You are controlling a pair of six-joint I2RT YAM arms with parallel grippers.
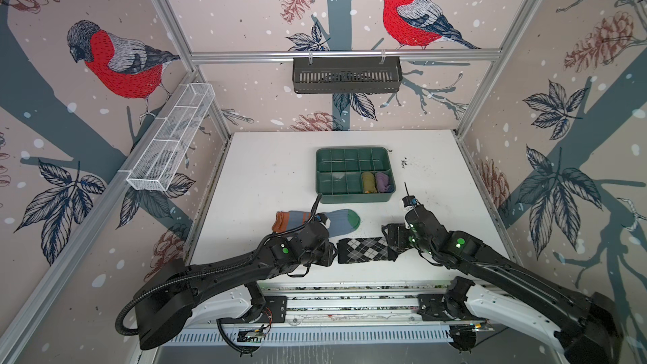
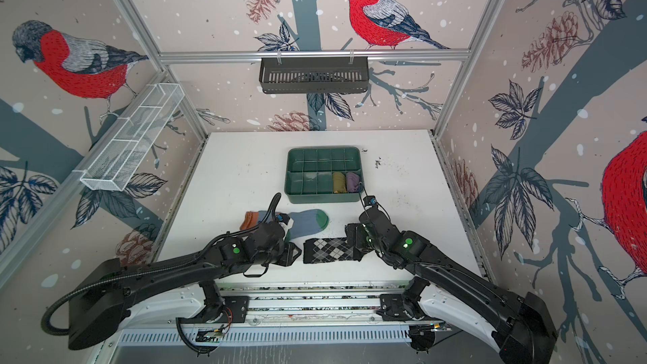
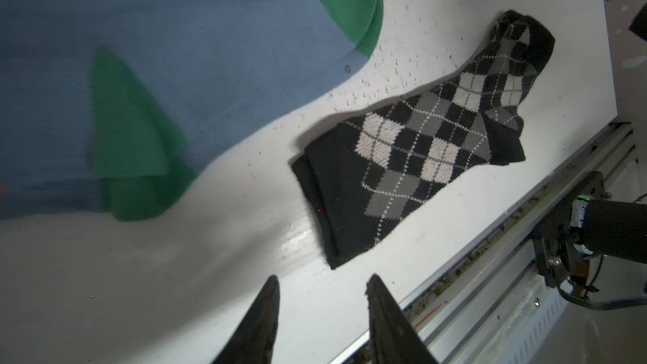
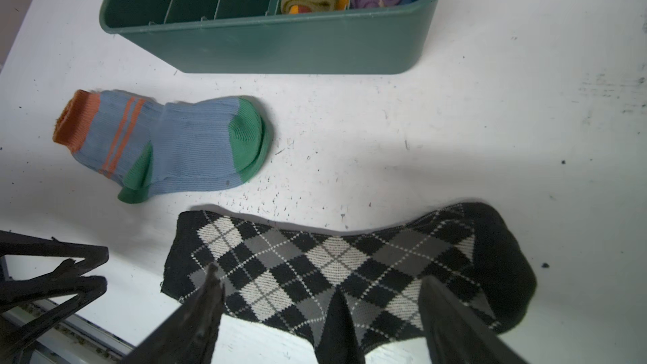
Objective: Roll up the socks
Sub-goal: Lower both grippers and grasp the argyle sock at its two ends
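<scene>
In both top views the argyle sock (image 1: 362,249) lies flat, blue sock (image 1: 341,224) at its 11 o'clock, tray (image 1: 353,197) at 12.

Left wrist: left gripper (image 3: 324,280) parted, empty, beside the argyle sock's cuff.

Right wrist: right gripper (image 4: 320,274) spread wide over it.

Argyle sock (image 1: 362,249): flat, lower centre of frame.
Blue sock (image 1: 341,225): up-left of it, partly hidden.
Left gripper (image 1: 331,255): at argyle sock's left end.
Right gripper (image 1: 392,239): over its right end.
Green tray (image 1: 355,198): centre; olive roll (image 1: 367,182), purple roll (image 1: 384,182) in lower-right compartments.

Bright light; soft shadows; edges bowed (both top views); blue sock (image 3: 196,64) blurred.
</scene>
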